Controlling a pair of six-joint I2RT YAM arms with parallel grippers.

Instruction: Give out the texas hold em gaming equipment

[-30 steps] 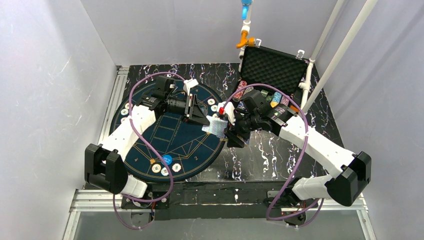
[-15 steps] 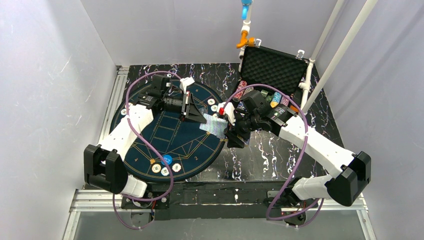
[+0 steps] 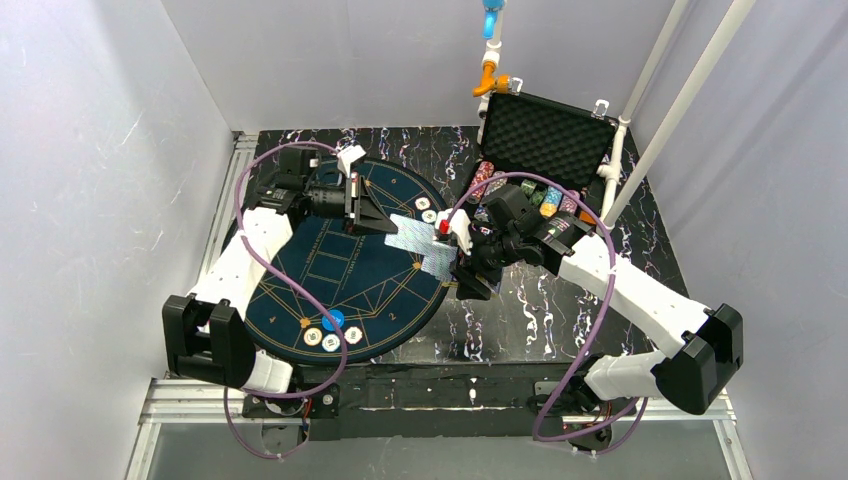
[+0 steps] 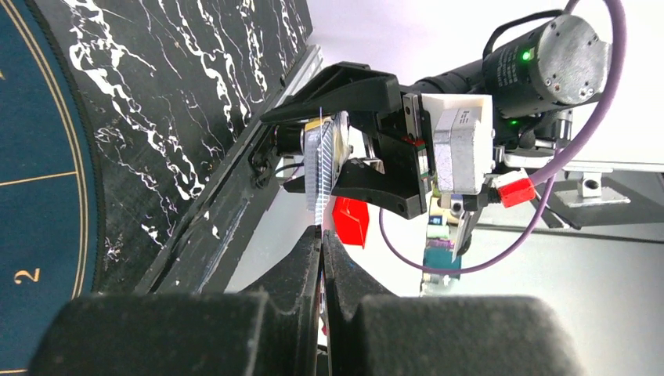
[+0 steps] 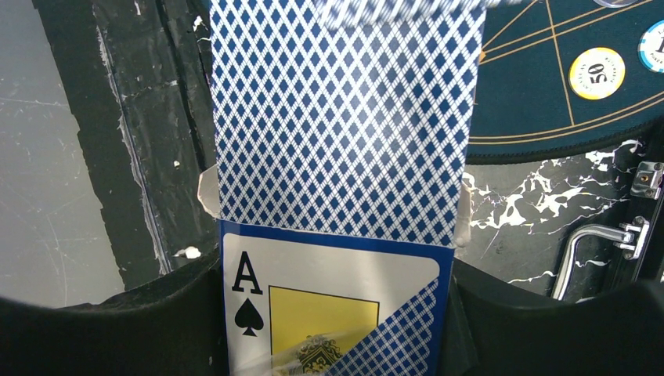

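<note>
My right gripper (image 5: 337, 301) is shut on a card box (image 5: 333, 309) printed with an ace of spades, and it holds the box above the right edge of the round blue mat (image 3: 340, 275). Playing cards (image 5: 344, 117) with blue-patterned backs stick out of the box's open end. My left gripper (image 4: 322, 235) is shut on the far end of one card (image 4: 319, 168), which shows edge-on in the left wrist view. From above, that card (image 3: 408, 231) spans between the left gripper (image 3: 378, 218) and the right gripper (image 3: 455, 258). Poker chips (image 3: 330, 340) and a blue button disc (image 3: 333, 321) lie at the mat's near edge.
The open black foam-lined case (image 3: 545, 135) stands at the back right, with rows of chips (image 3: 530, 192) along its front. More chips (image 3: 424, 209) lie on the mat's right rim, two of them (image 5: 597, 73) showing in the right wrist view. Purple cables loop over both arms.
The left gripper has shut on a card and drawn back to the left and away, sliding the card fully out of the box. The right gripper has stayed put.
</note>
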